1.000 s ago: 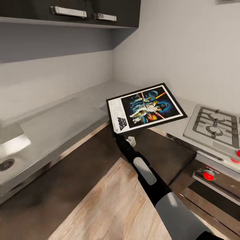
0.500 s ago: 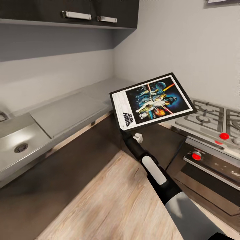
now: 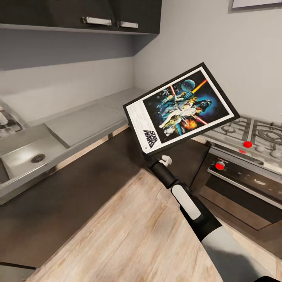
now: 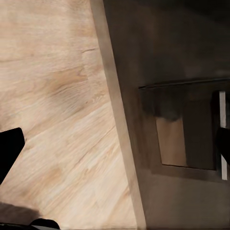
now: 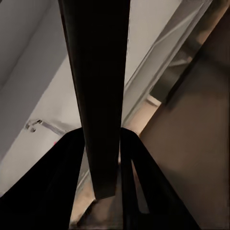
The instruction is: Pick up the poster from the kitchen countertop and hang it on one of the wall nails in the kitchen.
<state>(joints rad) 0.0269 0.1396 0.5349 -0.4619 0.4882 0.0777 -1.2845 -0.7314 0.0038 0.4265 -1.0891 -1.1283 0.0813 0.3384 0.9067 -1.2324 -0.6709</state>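
Right pincer (image 3: 150,156): pressed together on the lower edge of the rectangular black-framed Star Wars poster (image 3: 181,108); in the right wrist view the dark edge of the frame (image 5: 98,96) runs between the two black fingers (image 5: 72,163), gripped edge-on.
Left pincer: only dark finger ends show at the borders of the left wrist view, over wooden floor; whether spread or closed cannot be told.
Poster, position: held in the air, tilted face-up toward the head camera, white title strip nearest the pincer, well clear of the smooth light grey L-shaped desk (image 3: 86,121) and above the corner where the dark cabinet fronts meet.
Poster, handling (judgement): a stiff, flat, probably light panel; held by one edge only, so it may pivot or slip in the grip when swung. A hold near a corner, as here, leaves it unbalanced; the glossy frame looks slippery.
Surroundings: steel gas hob with grey grates (image 3: 254,135) to the right, steel sink (image 3: 31,154) to the left, dark wall cabinets (image 3: 98,15) above.
Count: one poster; one hob, two red knobs (image 3: 247,144) visible; one sink; two cabinet handles (image 3: 96,20). No wall nail can be made out.
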